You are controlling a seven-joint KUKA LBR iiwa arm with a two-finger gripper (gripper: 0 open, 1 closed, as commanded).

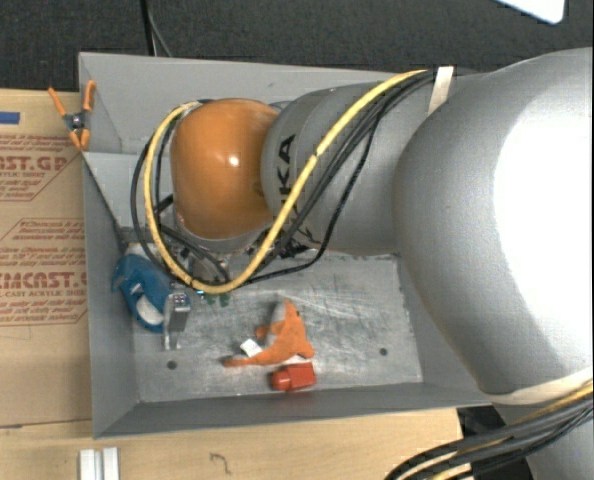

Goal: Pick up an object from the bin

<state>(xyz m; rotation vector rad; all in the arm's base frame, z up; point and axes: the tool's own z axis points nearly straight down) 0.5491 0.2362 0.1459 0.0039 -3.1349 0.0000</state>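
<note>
My gripper [172, 333] hangs low at the bin's left side, just under the arm's wrist, close above the floor. Right beside it on the left lies a blue thing [137, 286] with a white patch, against the left wall; whether the two touch I cannot tell. Nothing shows held in the gripper. To the right, near the front wall, an orange floppy piece [285, 340] lies on the floor with a small white bit [249, 348] by it. A red block [292, 376] sits just in front of the orange piece.
The big grey arm with its orange cover and looped cables reaches in from the right and hides the back and right of the bin. Bare bin floor shows between the gripper and the orange piece.
</note>
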